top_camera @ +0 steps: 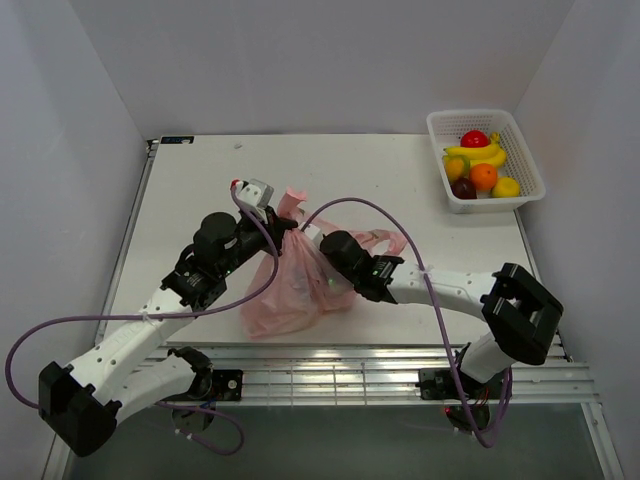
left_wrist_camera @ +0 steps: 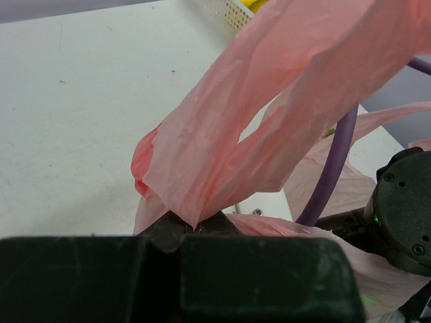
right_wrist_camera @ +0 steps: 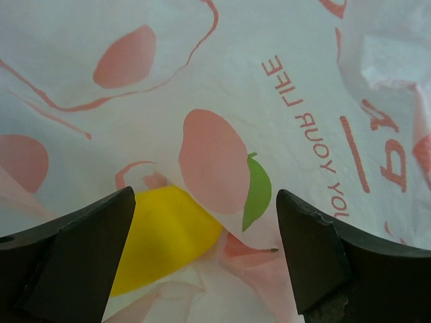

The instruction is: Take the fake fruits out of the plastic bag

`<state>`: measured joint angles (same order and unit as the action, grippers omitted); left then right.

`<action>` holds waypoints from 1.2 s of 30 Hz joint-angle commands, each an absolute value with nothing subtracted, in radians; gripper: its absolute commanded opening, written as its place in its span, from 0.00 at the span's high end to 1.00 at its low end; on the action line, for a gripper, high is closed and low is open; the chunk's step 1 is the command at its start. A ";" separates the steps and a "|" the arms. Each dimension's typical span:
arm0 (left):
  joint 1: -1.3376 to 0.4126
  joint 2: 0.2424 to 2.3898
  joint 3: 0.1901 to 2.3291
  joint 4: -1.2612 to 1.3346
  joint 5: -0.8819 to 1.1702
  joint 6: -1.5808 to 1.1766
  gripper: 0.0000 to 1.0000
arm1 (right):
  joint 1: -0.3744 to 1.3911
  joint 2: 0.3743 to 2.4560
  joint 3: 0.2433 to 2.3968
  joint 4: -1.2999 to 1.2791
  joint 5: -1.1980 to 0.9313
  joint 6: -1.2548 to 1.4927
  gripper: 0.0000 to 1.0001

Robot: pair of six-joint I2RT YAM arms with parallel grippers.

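Note:
The pink plastic bag lies crumpled at the table's middle. My left gripper is shut on one of its tie handles and holds the handle stretched up from the jaws. My right gripper is inside the bag, jaws open. In the right wrist view a yellow fake fruit shows inside the bag, by the left finger, partly under the printed film; the gripper holds nothing. Other fake fruits, red, orange, dark purple and yellow, lie in the basket.
A white lattice basket stands at the back right with a banana bunch among the fruits; its corner shows in the left wrist view. Purple cables loop over the bag. The right arm's wrist is close to my left gripper.

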<state>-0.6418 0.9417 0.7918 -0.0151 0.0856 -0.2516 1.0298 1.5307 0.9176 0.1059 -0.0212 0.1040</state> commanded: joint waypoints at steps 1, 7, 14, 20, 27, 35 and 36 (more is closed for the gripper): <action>-0.652 0.928 0.781 -0.024 0.202 -0.279 1.00 | 1.035 1.534 0.985 0.003 0.011 0.098 0.09; -0.652 0.902 0.781 -0.017 0.134 -0.253 1.00 | 1.040 1.359 0.868 -0.306 0.189 0.306 0.10; -0.652 0.896 0.772 0.043 0.124 -0.248 1.00 | 1.037 1.008 0.899 -0.650 0.433 0.501 0.10; -0.652 0.905 0.782 0.116 0.228 -0.247 1.00 | 1.035 0.887 0.953 -0.646 0.442 0.474 0.10; -0.652 1.086 0.955 0.166 0.373 -0.213 1.00 | 1.022 1.113 1.210 -0.557 0.571 0.384 0.10; -0.652 1.177 1.098 0.167 0.209 -0.210 1.00 | 0.881 1.296 1.488 -0.505 0.404 0.368 0.10; -0.653 1.163 1.098 0.143 0.178 -0.210 1.00 | 0.874 1.296 1.471 -0.500 0.358 0.383 0.10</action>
<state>-0.6567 1.2034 1.0492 0.1421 0.2699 -0.2230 0.9161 1.2991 1.4445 -0.5411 0.4496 0.3820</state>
